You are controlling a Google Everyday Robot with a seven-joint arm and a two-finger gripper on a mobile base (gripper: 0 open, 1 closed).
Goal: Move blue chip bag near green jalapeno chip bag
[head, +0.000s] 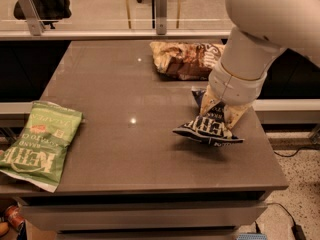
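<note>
The blue chip bag (208, 128) is at the right side of the grey table (125, 84), crumpled, with its top pinched up and a shadow under it. My gripper (221, 109) hangs from the white arm (250, 54) straight above the bag and is shut on its upper part. The green jalapeno chip bag (42, 144) lies flat at the table's front left corner, overhanging the edge, far to the left of the blue bag.
A tan-and-brown chip bag (185, 59) lies at the back of the table, just behind my gripper. A glass railing with metal posts (160, 9) runs behind the table. The table's right edge is close to the blue bag.
</note>
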